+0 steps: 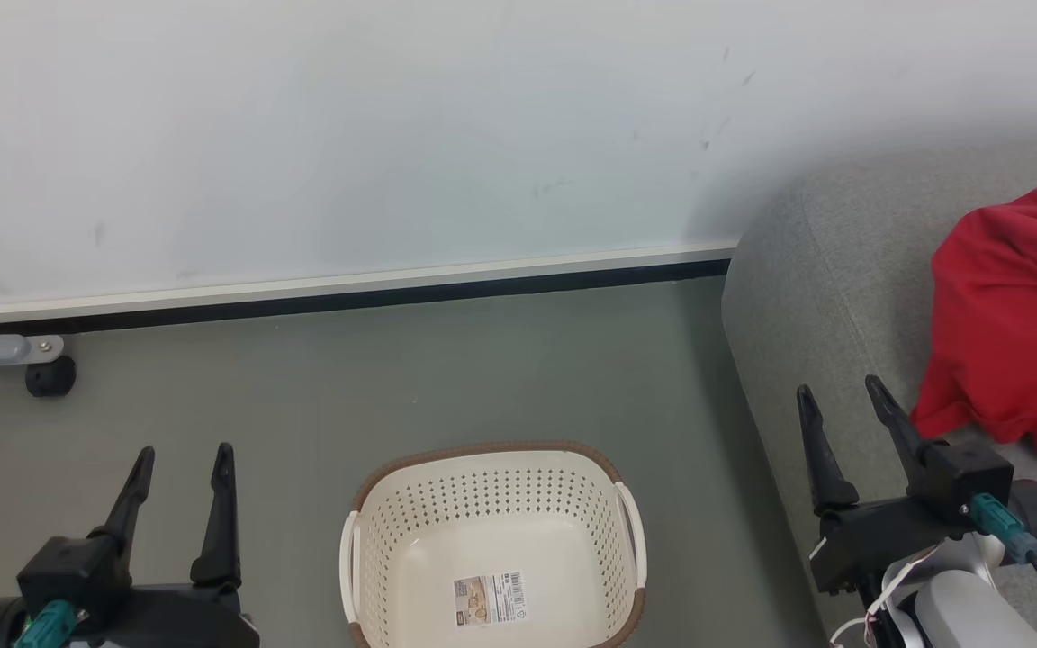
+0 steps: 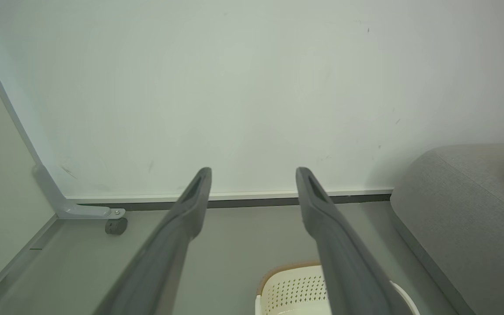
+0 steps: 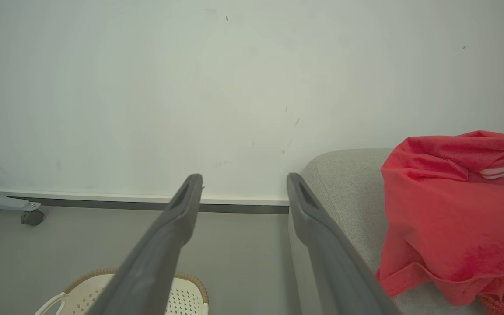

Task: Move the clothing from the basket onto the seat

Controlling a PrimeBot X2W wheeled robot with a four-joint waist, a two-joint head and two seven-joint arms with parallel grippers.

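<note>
- Head view: the basket (image 1: 482,490) stands on the grey floor (image 1: 302,378) between the 2 arms. Its inside shows bare plastic with a barcode label (image 1: 490,598) on the bottom. Its near end is cut by the picture's edge, so I cannot tell if something small lies there
- The clothing (image 1: 1005,342) lies as 1 red heap on the seat (image 1: 825,297), at the right, well apart from the basket
- The left gripper (image 1: 185,453) hovers over the floor, left of the basket, its 2 fingers spread apart with nothing between them
- The right gripper (image 1: 839,387) hangs over the seat's edge, fingers also spread and empty. Its right finger is near the lower hem of the clothing and appears not to touch it
- By my judgement the task looks finished, because the basket seems empty
- Risk: if the right arm swings to its right, a finger could hook the loose hem and drag the soft fabric toward the seat's edge, where it could slide to the floor
- Risk: if the left arm moves inward and low, it could knock the light basket
</note>
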